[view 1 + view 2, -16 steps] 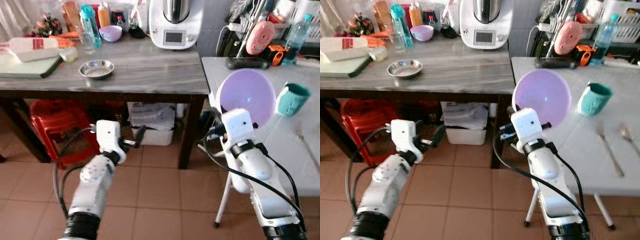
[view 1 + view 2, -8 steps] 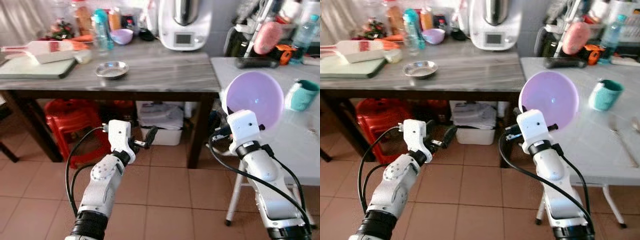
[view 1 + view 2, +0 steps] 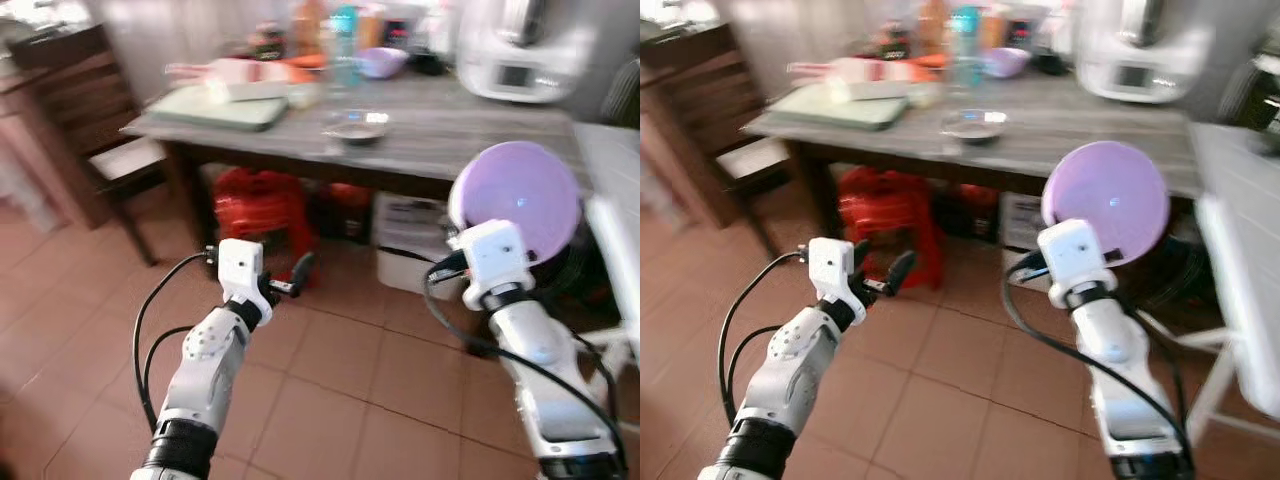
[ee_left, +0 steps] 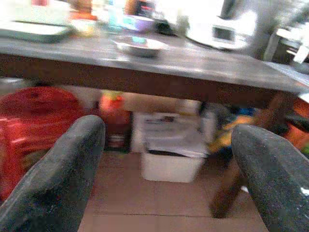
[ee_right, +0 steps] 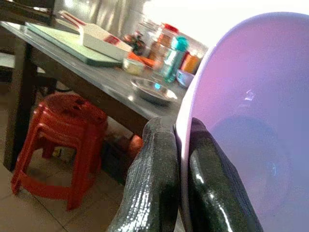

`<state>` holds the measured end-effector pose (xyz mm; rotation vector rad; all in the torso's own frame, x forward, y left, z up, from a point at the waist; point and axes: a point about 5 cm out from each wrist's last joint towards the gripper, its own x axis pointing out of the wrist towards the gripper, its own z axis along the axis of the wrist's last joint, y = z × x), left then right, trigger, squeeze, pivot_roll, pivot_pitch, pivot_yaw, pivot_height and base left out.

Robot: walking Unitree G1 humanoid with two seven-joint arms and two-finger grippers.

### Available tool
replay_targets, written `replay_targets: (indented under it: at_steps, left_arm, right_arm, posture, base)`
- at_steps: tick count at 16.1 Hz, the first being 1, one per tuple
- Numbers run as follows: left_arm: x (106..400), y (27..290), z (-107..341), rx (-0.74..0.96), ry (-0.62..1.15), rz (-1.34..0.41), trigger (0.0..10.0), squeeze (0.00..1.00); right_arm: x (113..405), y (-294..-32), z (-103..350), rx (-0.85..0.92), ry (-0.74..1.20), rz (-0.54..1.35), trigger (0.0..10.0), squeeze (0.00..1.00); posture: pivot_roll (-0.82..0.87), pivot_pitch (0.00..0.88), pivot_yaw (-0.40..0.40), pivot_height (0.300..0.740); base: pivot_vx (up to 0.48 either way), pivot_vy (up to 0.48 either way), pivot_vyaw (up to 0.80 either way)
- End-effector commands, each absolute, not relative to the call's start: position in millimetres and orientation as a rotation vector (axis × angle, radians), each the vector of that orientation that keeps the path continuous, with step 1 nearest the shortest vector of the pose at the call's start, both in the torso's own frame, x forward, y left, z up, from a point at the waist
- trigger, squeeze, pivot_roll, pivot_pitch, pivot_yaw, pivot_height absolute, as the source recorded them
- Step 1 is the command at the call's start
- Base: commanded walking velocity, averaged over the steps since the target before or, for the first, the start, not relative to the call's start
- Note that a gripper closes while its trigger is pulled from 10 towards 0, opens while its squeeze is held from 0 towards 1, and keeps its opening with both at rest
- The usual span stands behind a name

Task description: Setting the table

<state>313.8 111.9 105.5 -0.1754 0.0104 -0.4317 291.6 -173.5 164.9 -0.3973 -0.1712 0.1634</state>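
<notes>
The purple bowl (image 3: pixel 516 200) is smooth, pale lilac plastic with a small bright highlight inside. It is held up in the air on its edge, its hollow side turned toward the camera, in front of the worktop's (image 3: pixel 460 130) near edge. The right gripper (image 5: pixel 177 145) holds it: the jaws are clamped on the rim, one black finger (image 5: pixel 152 183) outside the wall and the other finger (image 5: pixel 212 193) inside. In the right wrist view the bowl is cut off at the picture's edge, so its far rim cannot be seen.

The left gripper (image 3: pixel 296 275) hangs lower, above the tiled floor (image 3: pixel 330 400), with the jaws wide apart and nothing between them.

On the worktop behind, a small metal dish (image 3: pixel 356 127) stands near the front edge, and a green cutting board (image 3: pixel 220 106) lies further to the left with a white and red object (image 3: pixel 245 72) on it. A white kitchen machine (image 3: pixel 520 55), some bottles (image 3: pixel 345 30) and a small purple bowl (image 3: pixel 383 62) stand at the back, but all are blurred and hard to make out. Under the worktop there are a red plastic stool (image 3: pixel 262 205) and a white box (image 4: pixel 171 162). A dark wooden chair (image 3: pixel 95 130) stands at the left.
</notes>
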Motion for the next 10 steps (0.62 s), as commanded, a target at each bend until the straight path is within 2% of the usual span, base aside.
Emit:
replay_targets:
  at_steps: [1, 2, 6, 10]
  left_arm:
    - [315.0, 120.0, 105.0, -0.157, 0.014, -0.413, 10.0, 0.0]
    - [315.2, 119.5, 105.0, -0.157, 0.014, -0.415, 10.0, 0.0]
    - [315.1, 118.9, 105.0, -0.161, 0.01, -0.414, 10.0, 0.0]
    - [312.3, 115.7, 109.1, -0.173, -0.028, -0.473, 10.0, 0.0]
  right_arm:
    - [292.0, -163.8, 170.3, -0.394, -0.199, 0.193, 10.0, 0.0]
    - [292.0, -163.7, 170.3, -0.395, -0.199, 0.19, 10.0, 0.0]
    - [291.4, -165.7, 169.6, -0.395, -0.196, 0.174, 10.0, 0.0]
    - [292.1, -168.2, 169.0, -0.378, -0.187, 0.16, 10.0, 0.0]
  posture:
    - [-0.02, 0.0, 0.04, 0.74]
    - [-0.02, 0.0, 0.04, 0.74]
    - [-0.02, 0.0, 0.04, 0.74]
    - [-0.03, 0.0, 0.042, 0.74]
  base:
    - [0.0, 0.304, 0.59]
    - [0.0, 0.307, 0.51]
    - [0.0, 0.299, 0.0]
    - [0.0, 0.0, 0.0]
